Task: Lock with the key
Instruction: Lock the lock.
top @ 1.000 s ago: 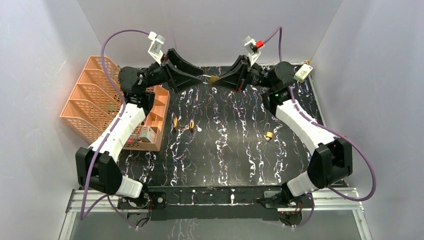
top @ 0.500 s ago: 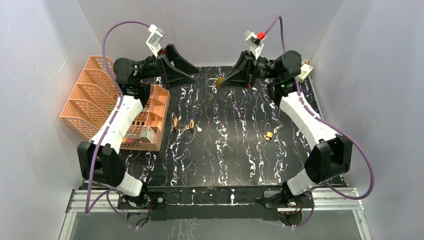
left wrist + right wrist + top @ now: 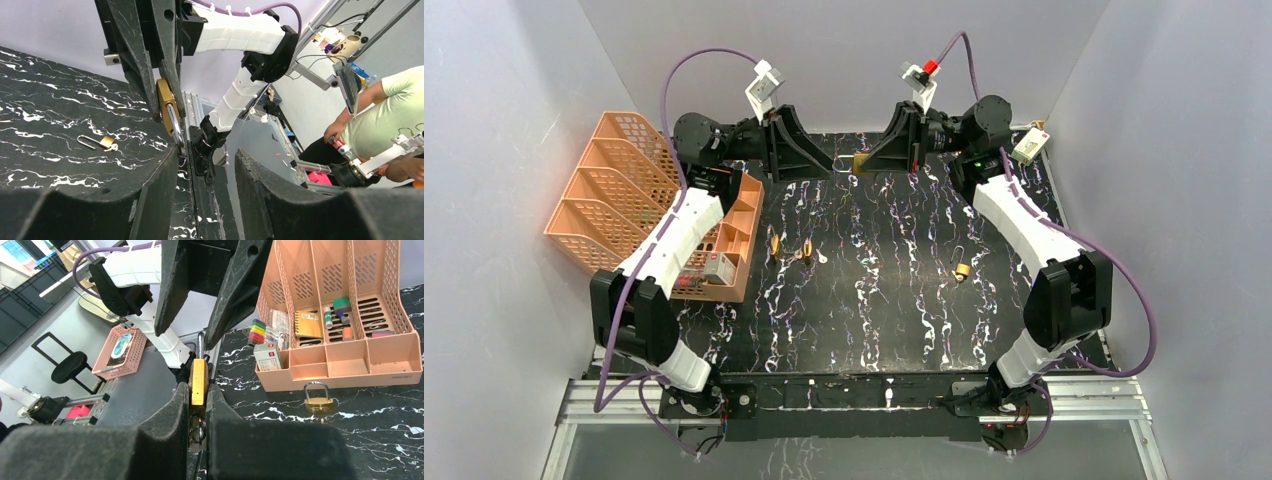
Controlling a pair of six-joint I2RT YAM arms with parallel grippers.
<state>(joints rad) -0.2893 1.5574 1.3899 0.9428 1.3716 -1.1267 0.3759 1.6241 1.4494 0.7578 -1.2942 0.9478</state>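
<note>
Right pincer (image 3: 198,402) clenched on brass padlock (image 3: 198,381), pads on flat faces of body. Shackle (image 3: 174,126) points toward left pincer (image 3: 205,170). Key bunch (image 3: 197,432) sits deep between right fingers; cannot tell if key is seated in lock.

Left pincer released, empty, near shackle but apart.

Padlock aloft at upper centre of top view, over far part of counter (image 3: 874,310).

Judgement: padlock rigid, dense, smooth, so liable to slip or twist; hold flat faces. Key thin and small; take by bow.

Spare padlock (image 3: 962,270) lies on counter, right of centre.

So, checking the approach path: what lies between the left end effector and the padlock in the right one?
Nothing. The top view shows only a bare gap from the left end effector to the padlock; the left wrist view agrees.
</note>
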